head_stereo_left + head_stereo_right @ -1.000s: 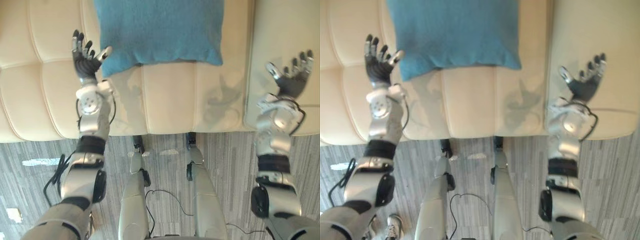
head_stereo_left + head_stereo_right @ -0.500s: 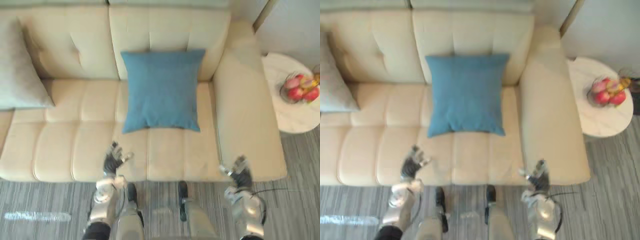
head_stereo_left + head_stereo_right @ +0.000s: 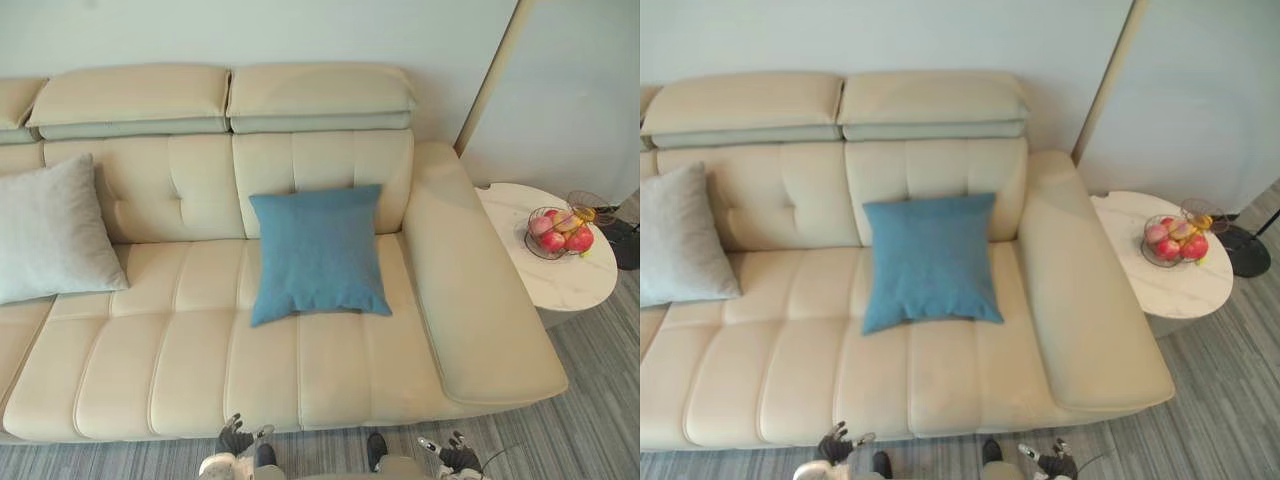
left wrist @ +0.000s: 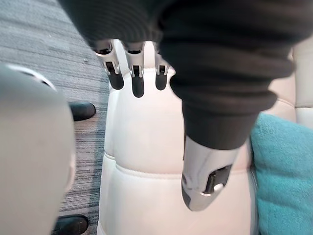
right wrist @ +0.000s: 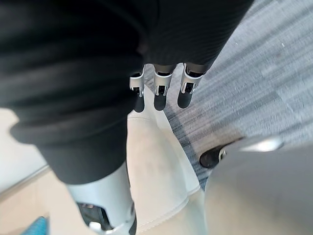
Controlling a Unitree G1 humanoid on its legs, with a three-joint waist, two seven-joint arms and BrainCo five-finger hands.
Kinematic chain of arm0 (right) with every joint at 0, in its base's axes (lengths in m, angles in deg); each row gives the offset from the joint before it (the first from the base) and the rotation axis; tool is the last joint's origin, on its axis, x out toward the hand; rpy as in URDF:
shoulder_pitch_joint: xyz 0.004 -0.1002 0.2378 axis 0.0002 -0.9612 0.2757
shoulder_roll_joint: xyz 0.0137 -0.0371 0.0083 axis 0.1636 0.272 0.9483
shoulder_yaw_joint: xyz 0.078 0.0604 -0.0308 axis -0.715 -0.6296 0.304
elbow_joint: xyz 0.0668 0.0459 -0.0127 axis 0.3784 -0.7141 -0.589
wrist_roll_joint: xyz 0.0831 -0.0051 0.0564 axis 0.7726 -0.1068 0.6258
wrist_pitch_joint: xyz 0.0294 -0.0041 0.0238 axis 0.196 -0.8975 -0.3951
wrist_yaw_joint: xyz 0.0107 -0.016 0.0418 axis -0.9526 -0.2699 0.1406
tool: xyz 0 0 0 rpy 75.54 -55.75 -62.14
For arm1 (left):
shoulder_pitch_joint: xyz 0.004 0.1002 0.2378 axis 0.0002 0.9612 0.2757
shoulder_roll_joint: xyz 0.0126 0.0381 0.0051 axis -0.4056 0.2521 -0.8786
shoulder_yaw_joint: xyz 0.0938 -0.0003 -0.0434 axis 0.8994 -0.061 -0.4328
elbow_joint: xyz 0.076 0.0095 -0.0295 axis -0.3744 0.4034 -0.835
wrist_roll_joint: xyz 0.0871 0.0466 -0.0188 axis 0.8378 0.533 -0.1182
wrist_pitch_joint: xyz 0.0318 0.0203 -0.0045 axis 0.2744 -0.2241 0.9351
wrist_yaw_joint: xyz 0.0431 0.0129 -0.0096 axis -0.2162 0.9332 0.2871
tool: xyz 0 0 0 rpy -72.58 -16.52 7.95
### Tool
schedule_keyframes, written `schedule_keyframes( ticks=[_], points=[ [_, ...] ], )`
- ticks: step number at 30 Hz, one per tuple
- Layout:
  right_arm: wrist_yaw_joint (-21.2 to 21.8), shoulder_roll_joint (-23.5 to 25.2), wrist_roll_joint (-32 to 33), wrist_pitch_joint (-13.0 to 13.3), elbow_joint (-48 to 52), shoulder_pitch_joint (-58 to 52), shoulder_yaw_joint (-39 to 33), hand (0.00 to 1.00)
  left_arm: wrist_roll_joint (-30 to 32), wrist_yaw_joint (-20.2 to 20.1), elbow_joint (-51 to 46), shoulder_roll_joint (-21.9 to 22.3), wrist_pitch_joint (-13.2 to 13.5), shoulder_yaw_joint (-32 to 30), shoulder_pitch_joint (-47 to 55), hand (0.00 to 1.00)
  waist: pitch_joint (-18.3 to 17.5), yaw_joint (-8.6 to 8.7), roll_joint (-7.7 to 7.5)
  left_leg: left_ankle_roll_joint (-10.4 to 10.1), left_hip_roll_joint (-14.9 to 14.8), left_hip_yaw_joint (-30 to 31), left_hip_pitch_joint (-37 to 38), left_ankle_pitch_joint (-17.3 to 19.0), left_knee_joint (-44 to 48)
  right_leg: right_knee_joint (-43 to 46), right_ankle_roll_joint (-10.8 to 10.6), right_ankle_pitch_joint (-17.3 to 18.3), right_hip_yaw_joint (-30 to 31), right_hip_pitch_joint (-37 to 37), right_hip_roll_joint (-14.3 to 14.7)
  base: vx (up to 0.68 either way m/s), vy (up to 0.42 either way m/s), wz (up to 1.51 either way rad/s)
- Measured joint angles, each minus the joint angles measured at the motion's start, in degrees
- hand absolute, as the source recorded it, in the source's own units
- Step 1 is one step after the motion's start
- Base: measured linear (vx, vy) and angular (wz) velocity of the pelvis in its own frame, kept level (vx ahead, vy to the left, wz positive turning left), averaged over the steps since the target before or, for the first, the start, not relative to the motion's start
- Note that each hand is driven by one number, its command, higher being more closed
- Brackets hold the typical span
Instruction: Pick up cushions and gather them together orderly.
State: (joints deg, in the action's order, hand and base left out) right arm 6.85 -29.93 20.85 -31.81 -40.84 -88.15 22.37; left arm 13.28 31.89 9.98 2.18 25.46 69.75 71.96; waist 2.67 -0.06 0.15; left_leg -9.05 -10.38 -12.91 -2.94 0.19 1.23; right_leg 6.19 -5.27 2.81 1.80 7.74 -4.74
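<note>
No readable text.
The cream leather sofa (image 3: 200, 370), blue square fabric cushion (image 3: 317, 252), grey fabric cushion (image 3: 52, 232) and round white side table (image 3: 570, 282) carry no legible letters, numbers or signs.

- Left hand (image 4: 205, 68): dark ribbed cover over back and wrist; silver fingers (image 4: 137, 82) with dark tips; silver thumb (image 4: 208, 178) bearing a dark recessed fitting.
- Right hand (image 5: 88, 63): matching dark ribbed cover; silver, dark-tipped fingers (image 5: 161, 93); silver thumb (image 5: 107, 205).
</note>
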Motion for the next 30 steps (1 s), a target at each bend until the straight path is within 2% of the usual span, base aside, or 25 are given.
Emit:
schedule_keyframes(
  ticks=[4,6,7,8,9,10,11,13,14,15,16,17,18,20,21,22,23,24,25,26,27,28,30],
  points=[
    [-0.45,-0.05,0.09,-0.03,-0.17,0.9,0.1,0.0,0.83,0.09,-0.43,0.22,0.0,-1.46,-1.09,0.0,0.94,-0.01,0.37,-0.05,-0.07,1.69,-1.93,-0.14,2.67,1.18,-0.02,0.06,-2.48,-0.56,-0.45,0.01,-0.012,0.26],
    [-0.52,0.0,0.1,-0.04,0.27,2.03,0.94,0.0,0.82,0.18,-1.45,0.57,0.0,-1.38,-2.1,0.0,1.25,-0.12,0.67,0.02,-0.36,1.8,-5.01,-0.11,5.98,4.02,0.61,0.7,-3.88,1.81,-0.68,-0.09,-0.03,0.26],
    [-0.53,0.06,0.1,-0.09,1.07,3.58,2.03,0.0,0.81,0.24,-3.39,1.19,0.19,-0.74,-2.21,0.0,1.73,-0.33,1.36,-0.3,-0.93,2.9,-7.49,-0.39,8.17,7.31,1.58,1.26,-5.52,4.31,-0.46,-0.16,-0.053,0.17],
    [-0.61,0.18,0.1,0.01,1.15,4.43,2.26,0.0,0.83,0.23,-3.99,0.92,0.17,-0.27,-2.67,0.0,2.23,-0.22,0.73,-0.04,-0.59,3.32,-7.24,0.81,9.37,7.65,2.65,1.82,-6.95,5.28,-2.1,-0.14,-0.046,0.13],
    [-0.59,0.51,0.09,0.01,1.11,4.83,2.22,0.0,0.83,0.26,-4.05,1.3,0.06,-0.38,-3.16,0.0,3.04,-0.53,0.39,0.81,-1.42,3.09,-8.14,3.55,13.65,8.32,2.74,1.81,-7.27,5.49,-2.27,-0.14,-0.022,0.04],
    [-0.91,0.62,0.06,-0.21,2.5,4.73,2.01,0.0,0.84,0.26,-4.51,2.56,-0.01,-0.29,-3.11,0.0,3.32,-0.57,0.94,2.41,-2.92,1.77,-9.93,9.8,31.22,9.18,2.83,1.75,-7.44,4.99,-2.51,-0.12,0.035,0.02],
    [-1.19,0.54,0.06,-0.15,3.98,3.76,2.08,0.0,0.86,0.17,-4.87,3.73,0.0,-0.21,-2.24,0.0,2.87,-0.15,1.66,1.1,-3.87,1.67,-8.52,11.86,38.96,9.65,2.6,1.6,-7.28,4.73,-2.54,-0.13,0.072,0.07],
    [-1.45,0.33,0.06,-0.28,5.36,2.73,2.1,0.0,0.89,0.15,-5.42,4.75,-0.07,-0.1,-1.96,0.0,2.33,0.18,2.51,-0.54,-4.85,2.95,-4.84,12.74,42.27,10.5,1.84,0.85,-7.52,5.68,-2.48,-0.11,0.181,0.14],
    [-1.48,0.35,0.05,-0.34,5.43,3.05,1.92,0.0,0.93,0.17,-6.32,4.61,-0.14,0.33,-2.41,0.0,2.11,0.33,2.92,-2.66,-4.38,4.21,-3.47,14.55,40.15,11.31,1.09,-0.39,-7.45,7.72,-2.36,-0.15,0.226,0.12],
    [-1.5,0.57,0.05,-0.41,5.38,3.39,1.67,0.0,0.97,0.21,-6.54,4.24,-0.15,0.41,-2.91,0.0,2.46,0.38,2.65,-3.2,-3.45,4.38,-3.41,15.56,38.98,11.47,1.01,-1.19,-7.3,8.25,-2.6,-0.22,0.21,0.01],
    [-1.36,1.89,0.03,-0.8,5.18,3.96,1.1,0.0,0.97,0.41,-6.86,3.36,-0.31,0.85,-3.83,0.0,3.53,0.52,0.94,-3.49,-1.52,4.21,-3.35,15.93,36.18,9.91,0.67,-3.3,-7.07,8.95,-3.44,-0.25,0.143,-0.07],
    [-1.3,3.32,-0.01,-0.95,5.22,4.12,1.26,0.0,0.96,0.45,-6.84,2.13,-0.71,0.95,-3.68,0.0,3.36,0.72,-0.39,-3.13,-0.29,4.17,-2.77,16.53,33.03,8.85,1.02,-4.38,-7.34,9.29,-3.5,-0.23,0.108,-0.09],
    [-1.33,3.77,-0.01,-0.96,5.21,3.86,1.25,0.0,0.94,0.45,-6.84,1.75,-0.73,0.96,-3.66,0.0,3.16,0.84,-0.73,-2.82,0.18,4.06,-2.74,17.27,31.8,8.07,1.13,-5.12,-7.42,9.35,-3.33,-0.22,0.092,-0.11],
    [-1.4,3.74,-0.04,-1.0,5.21,3.96,1.23,0.0,0.94,0.42,-6.83,1.35,-0.66,2.13,-4.52,0.0,3.02,0.81,-0.79,0.63,0.42,2.76,-2.72,21.29,29.43,5.51,0.94,-9.09,-7.25,10.77,-2.87,-0.28,0.155,-0.27],
    [-1.51,3.67,-0.15,-1.01,5.23,4.41,1.3,0.0,0.98,0.44,-6.45,1.07,-0.66,2.8,-4.64,0.0,3.23,0.67,-0.56,1.42,0.44,1.67,-2.77,22.63,28.78,4.45,1.06,-10.81,-6.79,11.6,-2.63,-0.37,0.182,-0.57],
    [-1.64,3.74,-0.79,-1.33,5.22,5.14,1.7,0.0,1.08,0.47,-5.87,0.77,-0.69,3.36,-5.08,0.0,3.66,0.19,-1.08,2.21,0.99,-0.31,-2.98,23.43,28.76,3.23,1.41,-13.62,-6.55,12.52,-2.95,-0.25,0.103,-0.55],
    [-1.67,3.67,-1.39,-1.4,5.23,5.24,2.17,0.0,1.13,0.47,-5.63,0.82,-0.73,3.42,-5.12,0.0,3.88,0.1,-1.34,2.33,1.18,-1.1,-2.94,23.37,29.09,2.75,1.76,-14.59,-6.81,12.54,-3.21,-0.39,0.022,-0.69],
    [-1.63,3.42,-2.39,-1.46,5.27,5.46,3.33,0.0,1.12,0.49,-5.23,1.86,-0.72,2.99,-4.62,0.0,3.91,-0.32,-0.57,3.72,0.39,-3.1,-2.79,23.43,28.71,0.84,2.07,-16.8,-7.96,12.21,-3.42,-0.32,-0.033,-0.57],
    [-1.54,3.12,-2.43,-1.72,5.53,5.35,3.58,0.0,1.12,0.6,-4.68,2.43,-0.74,1.92,-4.19,0.0,3.89,-0.38,-0.03,3.74,-0.68,-4.08,-2.74,23.02,29.12,8.87,4.14,-11.52,-10.57,13.95,-3.49,-0.38,-0.038,-0.46],
    [-1.54,2.97,-2.45,-1.74,5.53,5.32,3.57,0.0,1.12,0.67,-4.56,2.55,-0.8,1.64,-4.06,0.0,3.79,-0.31,0.08,3.65,-0.99,-4.1,-2.78,22.83,29.12,11.57,4.54,-9.97,-11.01,14.49,-3.48,-0.28,-0.091,-0.08],
    [-1.62,2.41,-2.79,-1.77,5.45,4.54,3.48,0.0,1.13,1.26,-3.97,2.41,-0.86,1.38,-3.85,0.0,3.85,-0.33,0.34,3.06,-2.26,-3.41,-2.67,21.48,28.18,24.36,5.71,-2.27,-11.41,15.76,-3.57,-0.28,-0.157,0.24],
    [-1.64,2.52,-3.92,-1.73,5.38,3.73,3.38,0.0,1.28,1.39,-3.76,1.87,-0.93,1.12,-3.2,0.0,3.44,-0.4,-0.49,2.24,-2.5,-2.12,-2.48,19.11,25.23,34.08,4.22,3.58,-10.79,15.12,-4.51,-0.26,-0.279,0.37],
    [-1.65,2.49,-4.55,-1.73,5.35,3.29,3.39,0.0,1.43,1.42,-3.67,1.85,-1.04,0.84,-2.74,0.0,3.29,-0.4,-0.8,1.54,-2.86,-1.02,-2.81,17.95,24.21,36.69,2.72,6.99,-10.12,12.94,-5.26,-0.09,-0.236,0.38]
  ],
)
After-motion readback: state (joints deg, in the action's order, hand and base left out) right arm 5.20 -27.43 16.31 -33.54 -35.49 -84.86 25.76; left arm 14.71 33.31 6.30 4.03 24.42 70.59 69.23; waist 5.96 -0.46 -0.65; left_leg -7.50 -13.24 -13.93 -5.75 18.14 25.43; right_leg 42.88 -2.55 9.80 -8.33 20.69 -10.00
